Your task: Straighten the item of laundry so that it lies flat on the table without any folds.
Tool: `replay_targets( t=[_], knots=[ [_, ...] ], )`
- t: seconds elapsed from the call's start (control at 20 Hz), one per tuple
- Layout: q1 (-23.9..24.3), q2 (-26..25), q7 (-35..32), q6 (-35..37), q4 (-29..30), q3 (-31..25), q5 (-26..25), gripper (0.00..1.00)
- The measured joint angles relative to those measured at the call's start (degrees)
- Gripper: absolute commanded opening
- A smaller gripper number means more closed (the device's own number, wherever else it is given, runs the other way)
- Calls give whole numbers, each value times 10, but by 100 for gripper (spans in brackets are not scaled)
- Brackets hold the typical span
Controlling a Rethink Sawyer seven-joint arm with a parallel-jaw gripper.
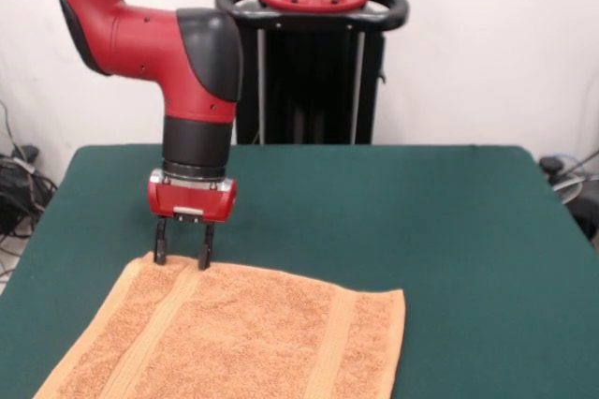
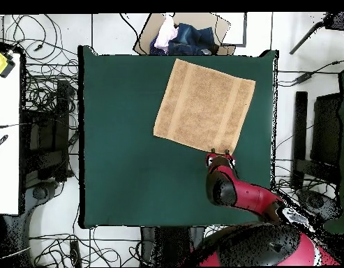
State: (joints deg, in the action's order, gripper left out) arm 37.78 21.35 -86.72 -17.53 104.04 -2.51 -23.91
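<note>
Towel (image 1: pixel 239 338) lay nearly flat on surface (image 1: pixel 449 221). End effector (image 1: pixel 183 256) open, empty, tips at far edge. Best: lift clear vertically, avoid dragging edge.

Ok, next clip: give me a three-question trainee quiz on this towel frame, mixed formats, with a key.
1. True or false: the towel lies bunched in a heap in the middle of the table.
2. Multiple choice: where is the gripper relative to the towel? A) over its centre B) at its edge on the robot's side, near a corner C) far away over bare table
3. Short answer: judging by the overhead view, what is visibly left to flatten?

Key:
1. False. It lies spread out, toward one side of the table and slightly askew to its edges.
2. B. The gripper is open, its tips at the towel's edge.
3. Nothing obvious; the towel looks flat, with no folds showing.
</note>
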Motion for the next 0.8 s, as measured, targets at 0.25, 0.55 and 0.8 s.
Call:
replay_targets(
  t=[0.25, 0.55, 0.8],
  knots=[
    [17, -17, 0, -75, 1, 0, -56, 100],
    [41, -42, 0, -156, 0, -3, -104, 100],
    [65, -74, 0, -241, -2, -5, -132, 100]
  ],
)
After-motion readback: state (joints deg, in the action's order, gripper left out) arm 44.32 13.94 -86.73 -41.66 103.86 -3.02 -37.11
